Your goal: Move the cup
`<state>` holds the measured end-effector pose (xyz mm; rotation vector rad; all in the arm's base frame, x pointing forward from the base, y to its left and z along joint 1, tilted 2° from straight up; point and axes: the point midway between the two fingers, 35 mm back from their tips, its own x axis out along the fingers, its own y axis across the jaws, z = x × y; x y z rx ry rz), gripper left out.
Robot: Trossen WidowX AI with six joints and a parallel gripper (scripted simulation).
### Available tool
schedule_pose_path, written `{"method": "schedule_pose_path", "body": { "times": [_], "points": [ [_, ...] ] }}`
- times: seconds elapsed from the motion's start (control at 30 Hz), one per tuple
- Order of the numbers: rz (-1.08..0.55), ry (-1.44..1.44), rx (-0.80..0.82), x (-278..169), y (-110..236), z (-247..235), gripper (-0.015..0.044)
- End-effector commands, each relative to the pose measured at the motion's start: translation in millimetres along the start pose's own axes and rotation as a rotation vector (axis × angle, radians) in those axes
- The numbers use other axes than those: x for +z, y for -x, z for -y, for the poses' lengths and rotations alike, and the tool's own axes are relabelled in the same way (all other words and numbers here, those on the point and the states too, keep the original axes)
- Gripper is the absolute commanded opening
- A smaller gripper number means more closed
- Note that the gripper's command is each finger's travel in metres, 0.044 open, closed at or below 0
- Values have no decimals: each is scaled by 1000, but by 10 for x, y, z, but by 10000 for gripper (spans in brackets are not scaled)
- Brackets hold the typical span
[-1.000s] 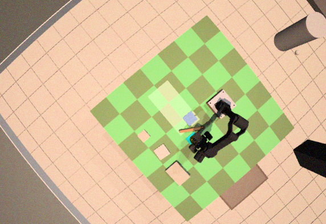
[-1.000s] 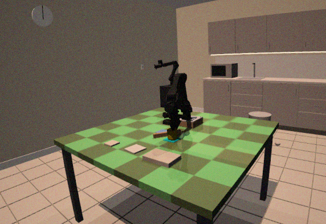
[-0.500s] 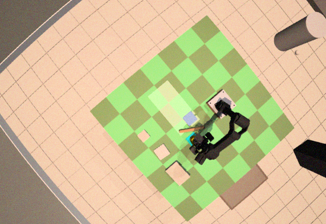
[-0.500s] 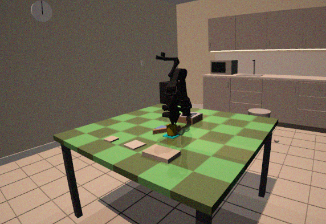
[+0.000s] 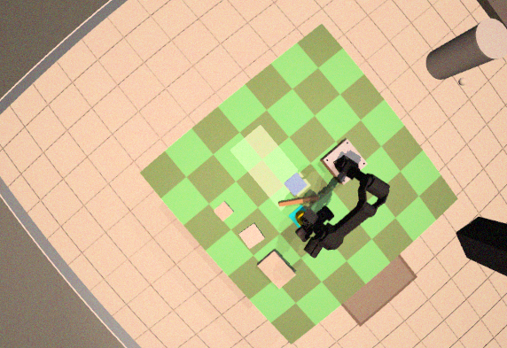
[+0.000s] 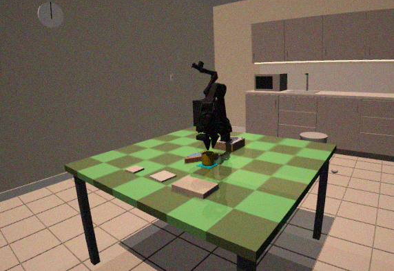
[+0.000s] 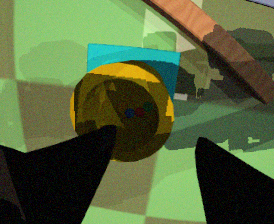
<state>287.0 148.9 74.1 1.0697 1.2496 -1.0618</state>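
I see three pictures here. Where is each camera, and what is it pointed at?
Top: overhead, looking straight down on the checkered table; whole arm shows.
Exterior: beyond a table corner, facing the kitchen; arm upright.
Wrist: on the arm, looking down past open gripper fingers.
All share the yellow cup on the cyan pad.

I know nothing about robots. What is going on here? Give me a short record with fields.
cup: yellow cup, upright on the table
under the cup: cyan pad
inside the cup: small marbles, none seen outside it
hand: hand open, fingers apart, above the cup, holding nothing
other pad: pale blue pad, beyond a wooden bar
also on table: three tan slabs, largest
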Motion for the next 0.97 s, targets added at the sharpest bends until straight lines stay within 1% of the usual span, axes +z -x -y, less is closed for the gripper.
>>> {"method": "schedule_pose_path", "body": {
  "times": [0.0,0.13,0.17,0.7,0.87,0.93],
  "points": [
    [0,0,-1,1,-5,2,330],
    [0,0,-1,-1,30,-2,435],
    [0,0,-1,-2,53,-4,440],
    [3,-6,1,-11,602,-18,440],
    [3,-6,1,-17,643,-22,440],
    [-1,0,2,-18,597,-25,440]
  ]
}}
